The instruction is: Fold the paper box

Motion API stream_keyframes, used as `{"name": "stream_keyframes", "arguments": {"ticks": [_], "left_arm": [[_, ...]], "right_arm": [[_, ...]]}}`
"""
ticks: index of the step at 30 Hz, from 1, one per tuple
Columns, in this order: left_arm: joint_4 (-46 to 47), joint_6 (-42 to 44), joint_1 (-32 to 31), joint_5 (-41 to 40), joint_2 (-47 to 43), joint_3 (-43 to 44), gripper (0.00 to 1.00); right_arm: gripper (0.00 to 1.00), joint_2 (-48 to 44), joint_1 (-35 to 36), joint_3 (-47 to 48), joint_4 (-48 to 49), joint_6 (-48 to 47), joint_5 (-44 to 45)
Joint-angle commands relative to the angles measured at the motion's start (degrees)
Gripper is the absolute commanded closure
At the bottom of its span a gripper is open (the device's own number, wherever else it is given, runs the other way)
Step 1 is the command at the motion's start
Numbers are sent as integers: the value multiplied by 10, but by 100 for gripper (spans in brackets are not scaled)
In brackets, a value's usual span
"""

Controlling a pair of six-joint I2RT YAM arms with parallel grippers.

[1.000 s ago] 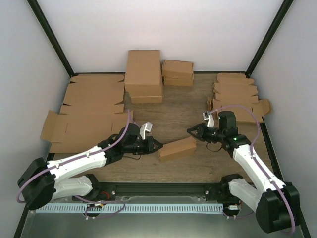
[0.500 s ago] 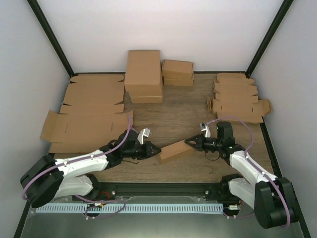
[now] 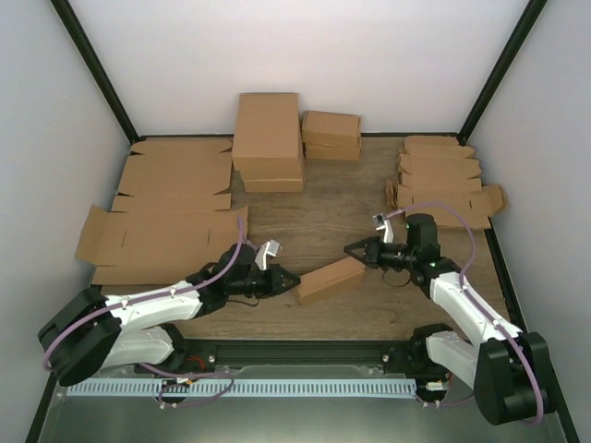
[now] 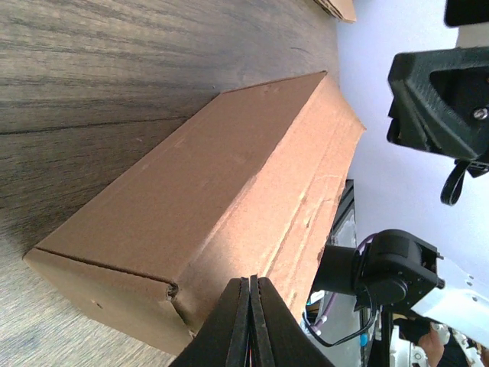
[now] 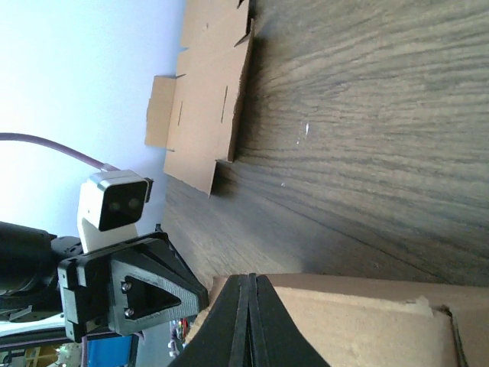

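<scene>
The paper box point(image 3: 331, 277) lies closed on the wooden table, between the two arms, its long side slanting up to the right. My left gripper point(image 3: 294, 281) is shut and empty, its tip at the box's left end. In the left wrist view the shut gripper point(image 4: 250, 284) lies over the box's point(image 4: 229, 176) top near a corner. My right gripper point(image 3: 351, 249) is shut and empty, just above the box's right end. In the right wrist view the gripper's point(image 5: 248, 281) tips overlap the box's point(image 5: 367, 325) top edge.
Large flat cardboard sheets point(image 3: 166, 212) cover the left side. Big folded boxes point(image 3: 268, 138) and two smaller ones point(image 3: 331, 134) stand at the back. A stack of small die-cut pieces point(image 3: 443, 180) lies at the back right. Black frame posts stand at the corners.
My right gripper has lifted back off the box's right end, still slightly lower than at first. My left gripper came nearer the front and stays at the box's left end.
</scene>
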Motion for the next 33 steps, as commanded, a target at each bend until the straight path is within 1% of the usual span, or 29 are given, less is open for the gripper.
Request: {"name": "stream_keyframes", "arguments": {"ticks": [1,7,11,17,21,24,28,33], "left_arm": [[-26,8,-3,-10,4,-33,96],[-15,15,-12,-17,16,-33,96],[-28,22,-13,-11,13,-10,96],[-38,12,-14,10,-28,27,96],[-1,-7,-14,44,-32,18,96],[22,-15,-17,54,-20,0,96],[74,-21,-17,58,13,-39,96],[135,-21,-17,58,80,-68,96]], "right_arm": [[99,14,-8,11,2,-11,-7],[99,59,-9,-53,86,1,-23],[99,70,-10,-61,95,-7,-16],[99,76,-12,-65,98,-16,-17],[99,76,-13,-60,91,-22,-16],[99,76,-13,-57,88,-24,-15],[99,76,-14,-54,84,-27,-13],[99,73,-14,-46,72,-31,-14]]}}
